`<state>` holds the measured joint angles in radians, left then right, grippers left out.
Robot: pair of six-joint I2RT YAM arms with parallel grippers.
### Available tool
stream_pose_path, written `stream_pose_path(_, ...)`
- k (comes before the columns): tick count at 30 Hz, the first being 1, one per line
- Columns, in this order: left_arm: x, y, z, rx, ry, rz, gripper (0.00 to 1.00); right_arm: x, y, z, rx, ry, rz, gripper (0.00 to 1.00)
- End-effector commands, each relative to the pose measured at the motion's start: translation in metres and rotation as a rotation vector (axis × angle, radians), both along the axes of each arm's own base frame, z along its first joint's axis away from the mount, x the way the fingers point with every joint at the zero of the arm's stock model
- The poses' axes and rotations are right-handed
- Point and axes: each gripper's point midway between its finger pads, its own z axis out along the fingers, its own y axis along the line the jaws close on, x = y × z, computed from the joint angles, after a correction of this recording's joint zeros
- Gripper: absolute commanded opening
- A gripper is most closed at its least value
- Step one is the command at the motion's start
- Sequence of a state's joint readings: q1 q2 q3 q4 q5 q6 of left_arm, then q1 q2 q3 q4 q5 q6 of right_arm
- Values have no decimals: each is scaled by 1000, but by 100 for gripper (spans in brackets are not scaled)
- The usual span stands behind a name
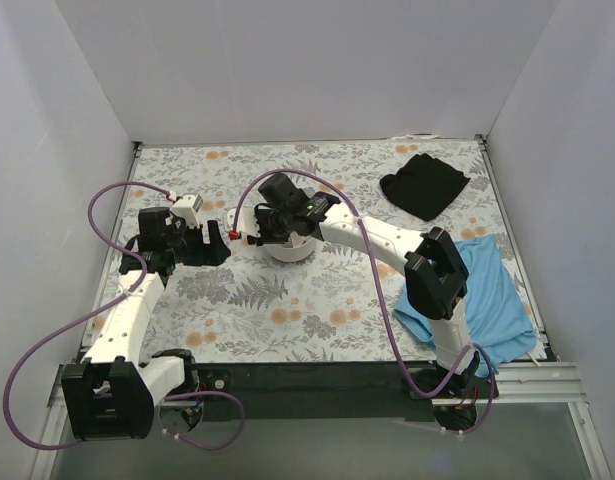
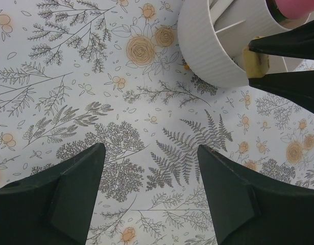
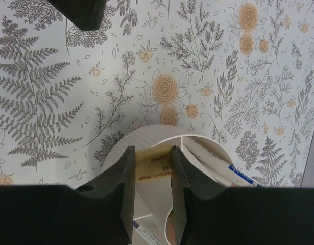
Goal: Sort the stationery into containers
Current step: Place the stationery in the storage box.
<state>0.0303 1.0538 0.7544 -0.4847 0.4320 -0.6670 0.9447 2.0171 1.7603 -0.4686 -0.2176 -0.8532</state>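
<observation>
Tan block (image 3: 152,166), small and faintly printed, is held pinched between the narrowly set fingers of the right gripper (image 3: 152,152). It is carried directly above the organiser (image 3: 114,155), a round white container, over one of the divided compartments at its rim. The coming move is therefore judged to be a short lowering straight down, followed by a release. The block's long axis seems to run along the fingers and point down into the compartment, though this cannot be told for certain.

In the compartment just to the right, white markers (image 3: 225,168) with blue print are seen lying at a slant. A pink item (image 2: 294,7) is visible inside the organiser from the left wrist view, cut off by the frame edge.

The left gripper (image 2: 150,153) is spread wide with nothing between its fingers. It is held over the floral table cover (image 2: 70,76), just beside the organiser on its left. The right arm is thus the one placed for the drop.

Farther out, a black cloth (image 1: 425,183) and a blue cloth (image 1: 487,290) are seen on the right side of the table, well apart from the organiser.
</observation>
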Motion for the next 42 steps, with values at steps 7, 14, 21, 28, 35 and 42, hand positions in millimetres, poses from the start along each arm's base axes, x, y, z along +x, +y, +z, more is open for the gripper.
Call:
stream_pose_path(7,5,3,-3,-1,-3,15,73,16,8,1,9,-69,4,19)
stream_pose_path(14,8,3,-2,0,-4,12,73,28,5,1,17,-86,-71,54)
stream_pose_path(21,10,2,-1,-4,-8,6,73,32,5,6,33,-88,-101,73)
stream_pose_path(28,10,1,2,-9,-15,2,73,34,9,29,91,-73,-133,73)
stream_pose_path(35,15,-1,2,-16,-17,-10,73,40,1,99,269,-1,-255,73)
stream_pose_path(42,26,-5,1,-50,-10,-10,73,103,-90,105,384,186,-723,72)
